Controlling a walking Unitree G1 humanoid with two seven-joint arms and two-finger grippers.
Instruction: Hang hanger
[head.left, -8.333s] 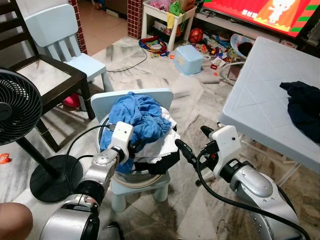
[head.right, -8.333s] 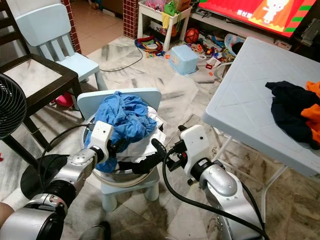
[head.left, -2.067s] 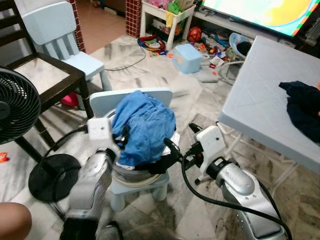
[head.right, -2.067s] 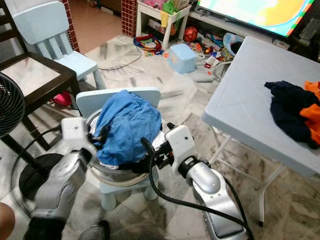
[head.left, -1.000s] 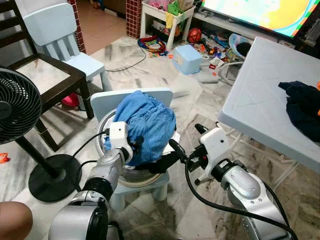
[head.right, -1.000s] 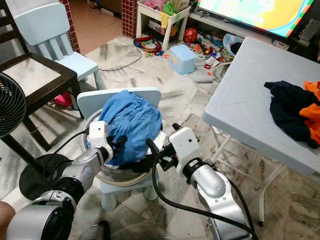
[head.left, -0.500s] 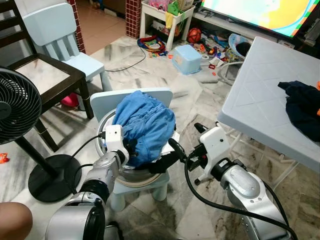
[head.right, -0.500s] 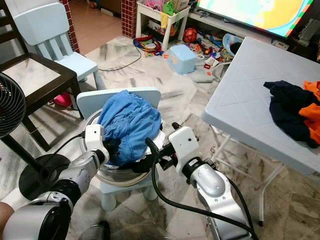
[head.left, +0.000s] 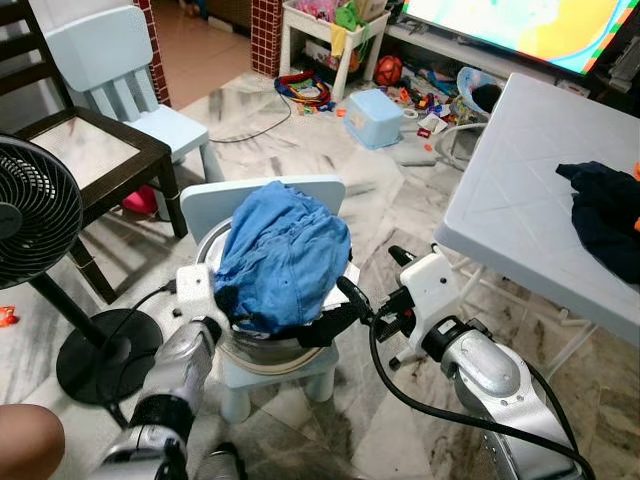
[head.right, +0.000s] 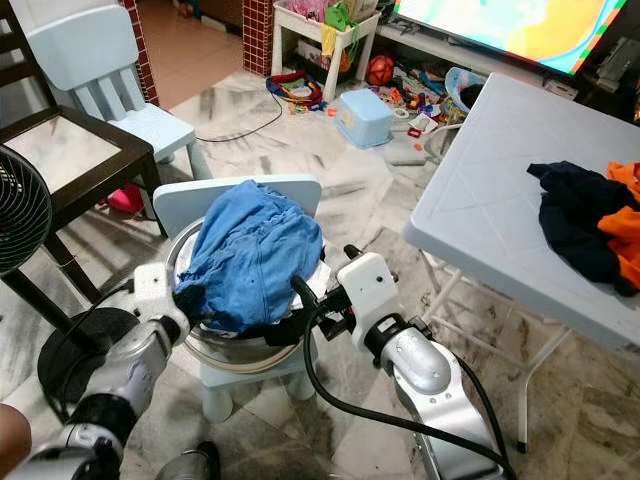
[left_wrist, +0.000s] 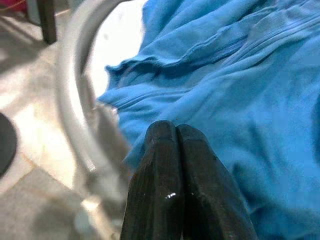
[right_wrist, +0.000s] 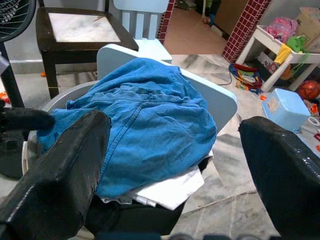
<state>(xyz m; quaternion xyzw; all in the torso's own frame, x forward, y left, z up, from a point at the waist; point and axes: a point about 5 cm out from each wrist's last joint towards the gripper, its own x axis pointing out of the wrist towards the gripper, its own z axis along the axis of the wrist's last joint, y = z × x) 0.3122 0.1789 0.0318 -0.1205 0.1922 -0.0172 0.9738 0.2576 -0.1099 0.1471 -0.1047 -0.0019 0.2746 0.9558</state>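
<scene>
The left tool (head.left: 218, 300) has moved left across the blue cloth (head.left: 285, 255) to its left edge by the basin's rim, so the robot is still digging in the wash and I see no hanger yet. The left wrist view shows its fingers (left_wrist: 172, 170) pressed tight together with no cloth between them. The right wrist view shows the right tool (right_wrist: 175, 165) wide open, holding nothing, in front of the pile.
</scene>
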